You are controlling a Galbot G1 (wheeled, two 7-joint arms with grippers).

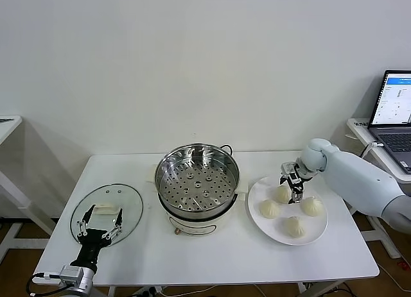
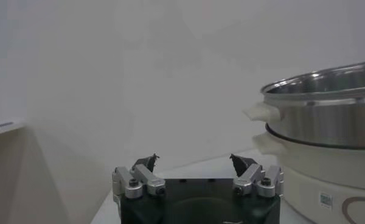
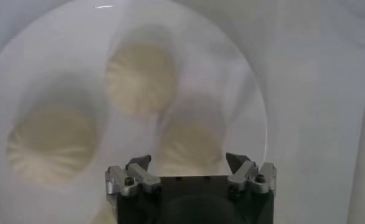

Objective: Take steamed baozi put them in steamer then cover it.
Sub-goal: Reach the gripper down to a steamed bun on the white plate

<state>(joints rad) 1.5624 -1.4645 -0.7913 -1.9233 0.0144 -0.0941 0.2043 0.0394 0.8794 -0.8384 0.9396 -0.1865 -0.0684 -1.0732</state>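
Four off-white baozi lie on a white plate (image 1: 257, 189) at the table's right: (image 1: 282, 194), (image 1: 270, 209), (image 1: 312, 206), (image 1: 295, 226). My right gripper (image 1: 292, 183) is open and empty, just above the plate over the far-left baozi. In the right wrist view that baozi (image 3: 191, 146) lies between the open fingers of the gripper (image 3: 188, 164), with two more baozi beyond it (image 3: 140, 79) (image 3: 52, 143). The steel steamer (image 1: 198, 181) stands open at the table's middle, its perforated tray bare. The glass cover (image 1: 128, 201) lies flat at the front left. My left gripper (image 1: 97, 223) is open over its near part.
A laptop (image 1: 393, 111) stands on a side table at the far right, behind my right arm. Another table edge (image 1: 8, 122) shows at the far left. In the left wrist view the steamer (image 2: 328, 122) rises beside my open left gripper (image 2: 194, 163).
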